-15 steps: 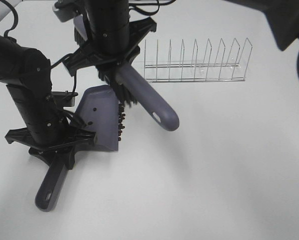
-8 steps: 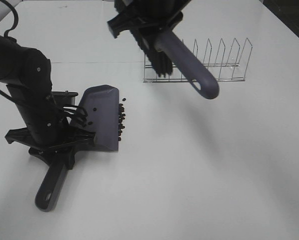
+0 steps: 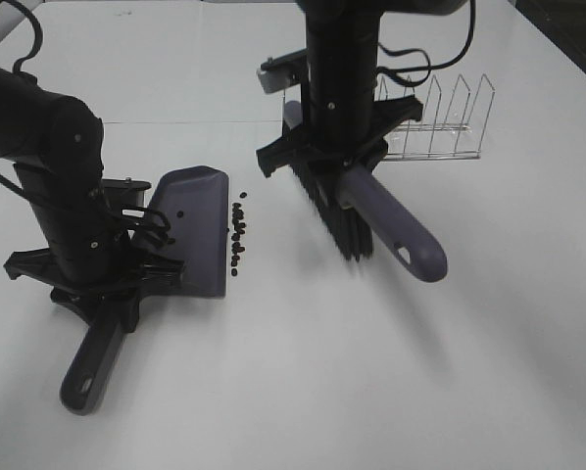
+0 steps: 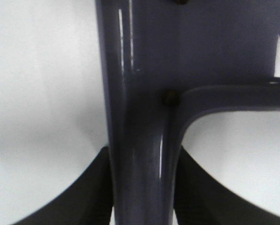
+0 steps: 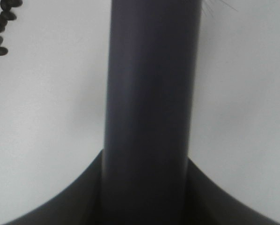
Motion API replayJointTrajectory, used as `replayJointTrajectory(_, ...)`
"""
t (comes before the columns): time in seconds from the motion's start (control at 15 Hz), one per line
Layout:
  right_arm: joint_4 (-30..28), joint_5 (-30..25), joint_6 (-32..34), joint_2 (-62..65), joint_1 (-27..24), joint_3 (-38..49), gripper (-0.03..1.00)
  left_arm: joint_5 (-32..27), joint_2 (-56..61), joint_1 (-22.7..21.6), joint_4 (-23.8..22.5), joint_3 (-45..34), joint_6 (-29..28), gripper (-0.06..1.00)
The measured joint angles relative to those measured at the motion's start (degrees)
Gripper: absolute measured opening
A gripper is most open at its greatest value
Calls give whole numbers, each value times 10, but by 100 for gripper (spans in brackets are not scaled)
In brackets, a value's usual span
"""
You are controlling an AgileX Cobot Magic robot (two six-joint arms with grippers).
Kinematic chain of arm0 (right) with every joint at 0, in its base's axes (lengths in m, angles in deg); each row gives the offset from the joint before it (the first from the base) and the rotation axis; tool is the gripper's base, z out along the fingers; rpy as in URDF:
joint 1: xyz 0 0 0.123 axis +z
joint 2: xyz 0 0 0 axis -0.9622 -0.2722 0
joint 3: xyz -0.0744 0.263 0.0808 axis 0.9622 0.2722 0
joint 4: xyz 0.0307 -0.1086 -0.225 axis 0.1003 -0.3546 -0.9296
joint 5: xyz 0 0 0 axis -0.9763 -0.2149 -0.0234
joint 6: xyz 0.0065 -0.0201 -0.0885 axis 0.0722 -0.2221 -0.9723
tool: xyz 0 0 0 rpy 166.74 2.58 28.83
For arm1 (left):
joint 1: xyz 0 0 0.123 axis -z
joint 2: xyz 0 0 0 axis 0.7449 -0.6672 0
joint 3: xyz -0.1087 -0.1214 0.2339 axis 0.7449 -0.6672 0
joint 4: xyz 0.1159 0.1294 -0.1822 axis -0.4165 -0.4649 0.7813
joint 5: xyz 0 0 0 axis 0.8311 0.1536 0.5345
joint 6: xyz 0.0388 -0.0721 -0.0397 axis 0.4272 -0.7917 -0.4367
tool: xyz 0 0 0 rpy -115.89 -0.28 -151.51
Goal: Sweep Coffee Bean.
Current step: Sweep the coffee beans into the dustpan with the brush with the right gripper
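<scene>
A short line of coffee beans [image 3: 238,235] lies on the white table just right of the grey-purple dustpan's [image 3: 193,235] lip; a couple of beans rest on the pan. My left gripper [image 3: 112,284] is shut on the dustpan handle [image 4: 140,117], where one bean [image 4: 170,97] sits at the handle's fork. My right gripper [image 3: 334,164] is shut on the brush handle [image 5: 149,93]. The brush's black bristles [image 3: 334,215] hang to the right of the beans, apart from them. Some beans [image 5: 0,28] show at a corner of the right wrist view.
A wire dish rack [image 3: 440,127] stands at the back right, partly behind the right arm. The brush's handle end [image 3: 411,250] sticks out toward the front right. The dustpan's handle end [image 3: 85,372] points toward the front left.
The brush left the dustpan's lip, rose toward the rack, then came down to the right of the beans. The dustpan slid slightly left, leaving the bean line clear of its lip.
</scene>
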Motion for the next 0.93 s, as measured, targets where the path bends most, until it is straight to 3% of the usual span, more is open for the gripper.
replayJointTrajectory(0.53, 34, 5, 9, -104, 44, -78, 30, -18, -17, 0, -10, 9, -4, 35)
replayJointTrajectory(0.67, 92, 2, 3, -141, 64, -142, 30, -21, -18, 0, -10, 11, -1, 35)
replayJointTrajectory(0.93, 133, -2, -3, -158, 75, -199, 30, -21, -18, 0, -9, 11, -1, 35)
